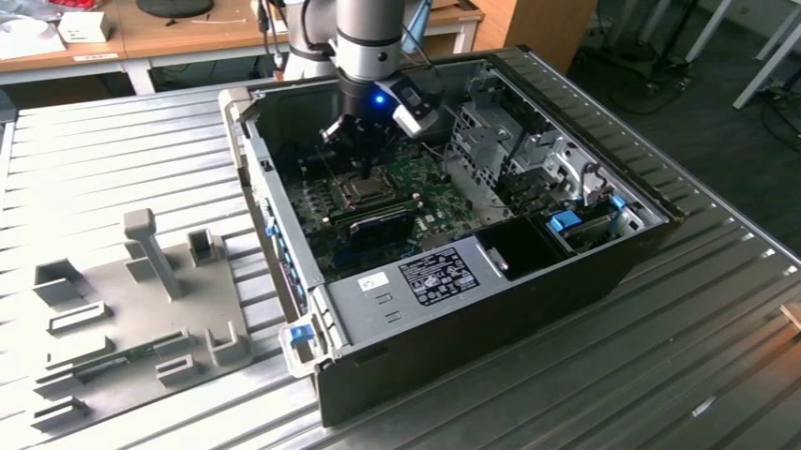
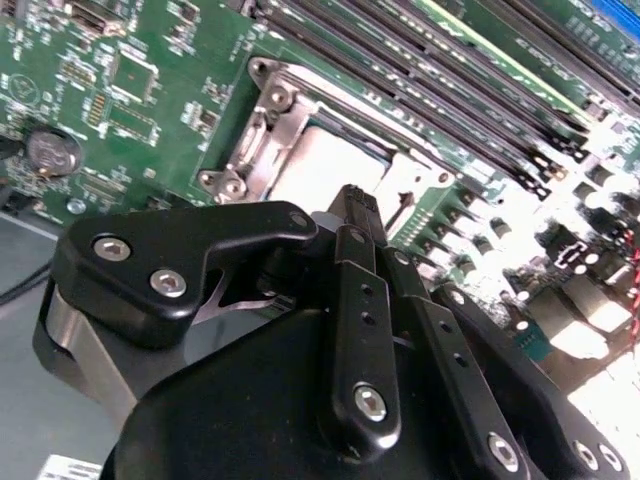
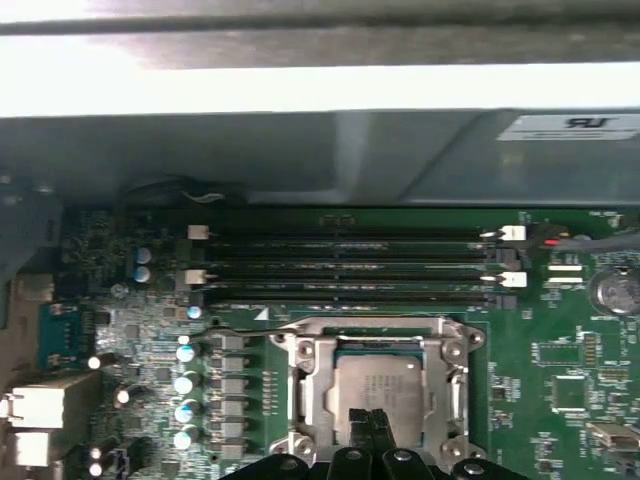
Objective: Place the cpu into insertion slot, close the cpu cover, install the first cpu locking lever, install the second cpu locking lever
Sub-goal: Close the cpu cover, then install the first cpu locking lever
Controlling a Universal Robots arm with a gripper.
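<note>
Grey square cpu (image 3: pixel 385 395) sits in insertion slot (image 3: pixel 308 388).

A ribbed silvery metal worktop (image 1: pixel 701 309) is stretching across the scene, light-brown wooden desks (image 1: pixel 188 33) are standing beyond it, and dark grey floor (image 1: pixel 701 103) is showing at the exterior view's right.

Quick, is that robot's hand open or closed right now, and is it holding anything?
Hand: closed, fingertips together, nothing visible between them, poised at the cpu.
</note>
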